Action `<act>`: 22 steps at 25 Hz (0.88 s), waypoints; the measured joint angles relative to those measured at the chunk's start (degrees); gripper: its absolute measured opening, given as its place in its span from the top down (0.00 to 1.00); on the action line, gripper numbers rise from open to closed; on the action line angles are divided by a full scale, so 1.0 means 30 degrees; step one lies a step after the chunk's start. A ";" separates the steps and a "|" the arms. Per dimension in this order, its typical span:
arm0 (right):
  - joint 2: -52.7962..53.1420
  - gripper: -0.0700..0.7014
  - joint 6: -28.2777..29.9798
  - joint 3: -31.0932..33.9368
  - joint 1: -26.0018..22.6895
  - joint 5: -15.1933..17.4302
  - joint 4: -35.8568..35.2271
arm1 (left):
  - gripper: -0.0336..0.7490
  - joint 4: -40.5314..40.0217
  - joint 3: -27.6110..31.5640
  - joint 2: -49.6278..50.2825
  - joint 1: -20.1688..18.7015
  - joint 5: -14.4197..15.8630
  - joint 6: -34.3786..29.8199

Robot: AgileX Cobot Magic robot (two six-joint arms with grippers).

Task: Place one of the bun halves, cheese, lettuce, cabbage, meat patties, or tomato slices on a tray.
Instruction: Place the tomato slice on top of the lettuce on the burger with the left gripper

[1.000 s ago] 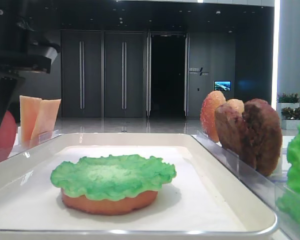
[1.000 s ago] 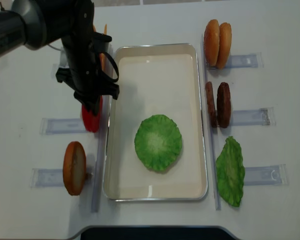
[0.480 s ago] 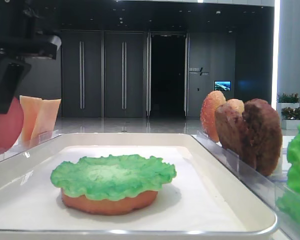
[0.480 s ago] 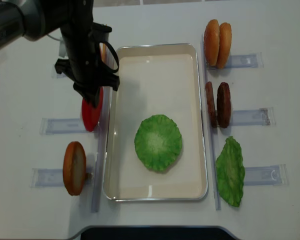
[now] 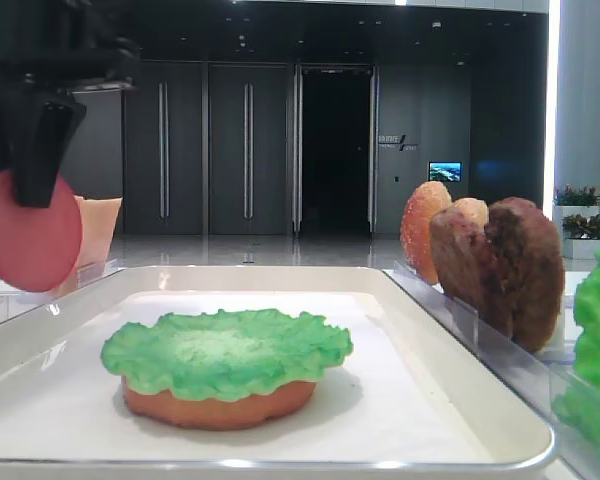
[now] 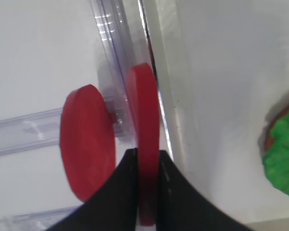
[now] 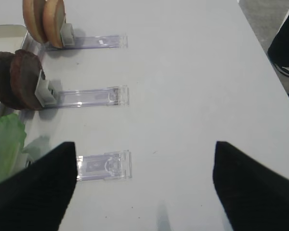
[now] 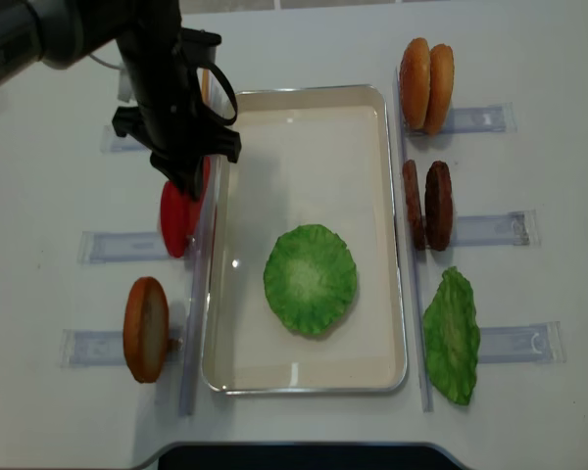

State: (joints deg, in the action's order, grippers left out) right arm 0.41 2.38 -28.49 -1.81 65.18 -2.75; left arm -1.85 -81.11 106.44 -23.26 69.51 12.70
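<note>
**Left gripper lifts a tomato slice beside the tray**

Left gripper (image 6: 145, 192) is clamped tight on the edge of one tomato slice (image 6: 143, 144), held upright just over the tray's left rim. Right gripper (image 7: 144, 187) hangs over the bare table with its two dark fingers (image 7: 33, 192) spread wide and nothing between them.

From the overhead view, the white tray (image 8: 304, 127) fills the centre. On its floor lies a lettuce leaf (image 8: 311, 279) covering a bun half (image 5: 220, 405). At three o'clock stand two meat patties (image 8: 427, 205); at five o'clock, a second lettuce leaf (image 8: 452, 336). Two bun halves (image 8: 426, 71) stand at one o'clock, another bun half (image 8: 145, 328) at eight o'clock. A second tomato slice (image 6: 86, 142) stands in its clear holder (image 8: 113, 246) at nine o'clock.
</note>
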 joint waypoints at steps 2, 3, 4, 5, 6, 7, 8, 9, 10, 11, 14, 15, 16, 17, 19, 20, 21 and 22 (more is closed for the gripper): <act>0.0000 0.16 0.0000 0.0000 0.0000 0.0000 0.0000 | 0.89 0.0617 0.0000 -0.0284 0.0000 0.0000 -0.0008; 0.0000 0.16 0.0000 0.0000 0.0000 0.0000 0.0000 | 0.89 0.0949 0.0000 -0.0471 -0.0022 0.0000 -0.0008; 0.0000 0.16 0.0000 0.0000 0.0000 0.0000 0.0000 | 0.89 0.1171 0.0000 -0.0657 -0.0070 0.0000 -0.0008; 0.0000 0.16 0.0000 0.0000 0.0000 0.0000 0.0000 | 0.89 0.1279 0.0000 -0.0848 -0.0144 0.0000 -0.0008; 0.0000 0.16 0.0000 0.0000 0.0000 0.0000 0.0000 | 0.89 0.1327 0.0000 -0.1000 -0.0183 0.0000 -0.0008; 0.0000 0.16 0.0000 0.0000 0.0000 0.0000 0.0000 | 0.89 0.1360 0.0000 -0.1179 -0.0242 0.0018 -0.0008; 0.0000 0.16 0.0000 0.0000 0.0000 0.0000 0.0000 | 0.89 0.1451 0.0000 -0.1333 -0.0313 0.0018 0.0009; 0.0000 0.16 0.0000 0.0000 0.0000 0.0000 0.0000 | 0.89 0.1551 0.0000 -0.1439 -0.0437 0.0018 0.0010; 0.0000 0.16 0.0000 0.0000 0.0000 0.0000 0.0000 | 0.89 0.1730 0.0000 -0.1537 -0.0556 0.0018 0.0023; 0.0000 0.16 0.0000 0.0000 0.0000 0.0000 0.0000 | 0.89 0.1920 0.0000 -0.1608 -0.0669 0.0018 0.0052; 0.0000 0.16 0.0000 0.0000 0.0000 0.0000 0.0000 | 0.90 0.2655 0.0000 -0.1715 -0.1044 0.0018 0.0071; 0.0000 0.16 0.0000 0.0000 0.0000 0.0000 0.0000 | 0.90 0.2810 0.0000 -0.1732 -0.1197 0.0018 0.0078; 0.0000 0.16 0.0000 0.0000 0.0000 0.0000 0.0000 | 0.90 0.2947 0.0000 -0.1732 -0.1380 0.0018 0.0078; 0.0000 0.16 0.0000 0.0000 0.0000 0.0000 0.0000 | 0.90 0.3084 0.0000 -0.1732 -0.1562 0.0018 0.0078; 0.0000 0.16 0.0000 0.0000 0.0000 0.0000 0.0000 | 0.90 0.3452 0.0000 -0.1747 -0.1894 -0.0006 0.0078; 0.0000 0.16 0.0000 0.0000 0.0000 0.0000 0.0000 | 0.90 0.3627 0.0000 -0.1747 -0.2087 -0.0108 0.0078; 0.0000 0.16 0.0000 0.0000 0.0000 0.0000 0.0000 | 0.90 0.3794 0.0000 -0.1747 -0.2284 -0.0199 0.0078; 0.0000 0.16 0.0000 0.0000 0.0000 0.0000 0.0000 | 0.90 0.3922 0.0000 -0.1747 -0.2461 -0.0375 0.0078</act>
State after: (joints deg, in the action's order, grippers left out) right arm 0.41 2.38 -28.49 -1.81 65.18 -2.75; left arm 9.91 -81.11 101.19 -30.64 68.39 12.94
